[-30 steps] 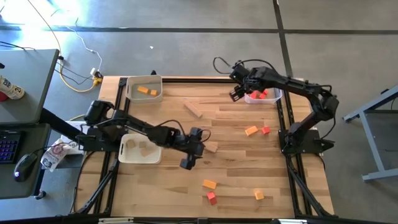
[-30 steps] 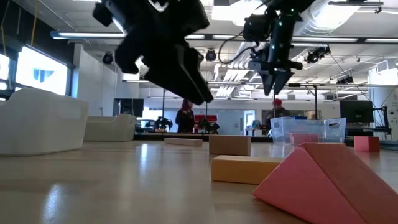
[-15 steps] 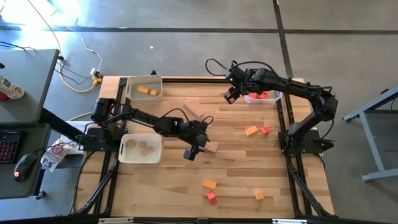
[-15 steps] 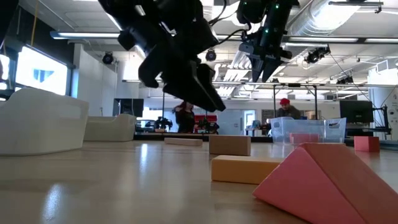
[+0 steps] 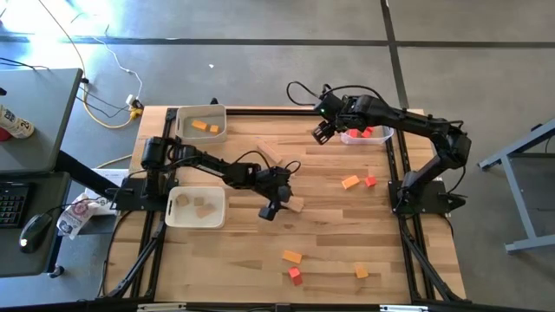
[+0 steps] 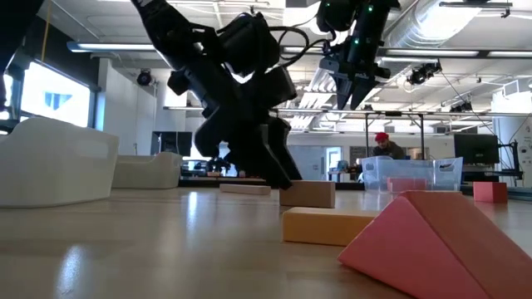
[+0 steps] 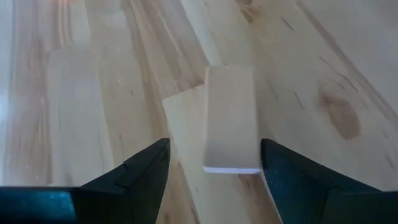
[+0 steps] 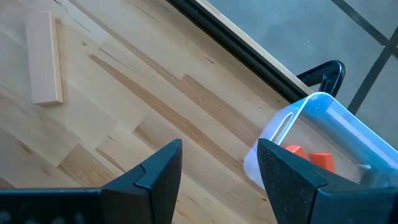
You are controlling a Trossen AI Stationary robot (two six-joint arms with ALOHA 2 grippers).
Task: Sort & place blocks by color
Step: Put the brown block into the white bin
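My left gripper (image 5: 272, 210) (image 7: 212, 146) is low over the table's middle and open. Its fingers stand on either side of the near end of a plain light wood block (image 5: 295, 205) (image 7: 230, 118) that lies flat on the table; I see no touch. In the low view my left gripper (image 6: 284, 176) comes down just beside this block (image 6: 307, 193). My right gripper (image 5: 323, 131) (image 8: 219, 146) is open and empty, raised beside the clear bin (image 5: 365, 133) (image 8: 314, 134) with red blocks. A plain plank (image 5: 269, 152) (image 8: 45, 59) lies between the arms.
An orange block (image 5: 350, 182) and a red one (image 5: 371, 180) lie at the right. Near the front edge lie two orange blocks (image 5: 292, 256) (image 5: 361, 272) and a red block (image 5: 295, 275). A bin (image 5: 202, 124) holds orange blocks; another bin (image 5: 196, 206) holds plain ones.
My left gripper has moved toward the far edge and slightly right, coming down until its open fingers flank the plain block. My right gripper has moved left and up, away from the clear bin, then kept still. No block has moved.
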